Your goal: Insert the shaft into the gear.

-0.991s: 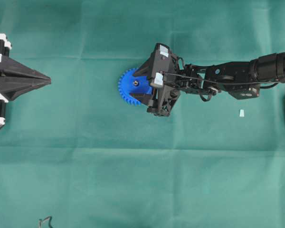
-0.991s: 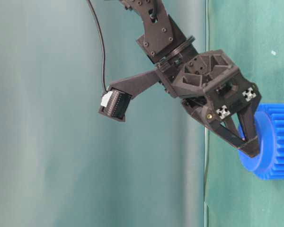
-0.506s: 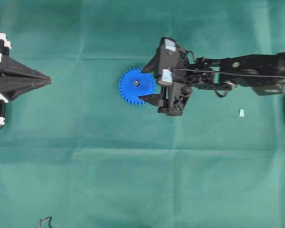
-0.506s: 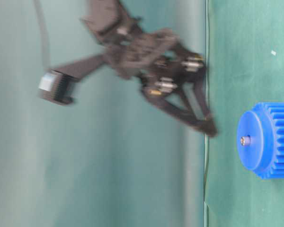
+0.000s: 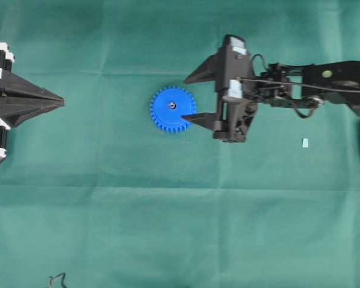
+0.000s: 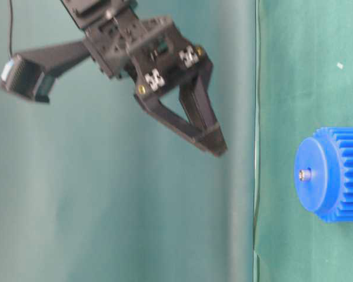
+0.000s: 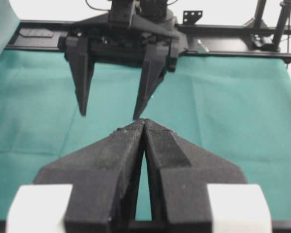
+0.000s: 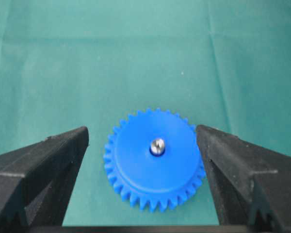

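The blue gear [image 5: 173, 109] lies flat near the middle of the green-covered bench [image 5: 168, 228], with the shaft [image 8: 157, 144] standing in its centre hole. The right gripper [image 5: 192, 97] hangs above the cloth just beside it, jaws spread wide and empty. The left gripper [image 5: 59, 102] waits by the bench's left edge, fingers pressed together; a small pale wedge [image 5: 304, 142] lies well apart near the right edge.

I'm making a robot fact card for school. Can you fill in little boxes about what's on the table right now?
gear: blue, flat on the green cloth
shaft: silvery pin standing in the gear's centre hole
right gripper: open, empty, above the table, clear of the gear
left gripper: shut, empty, far from the gear
small pale piece: alone on the cloth
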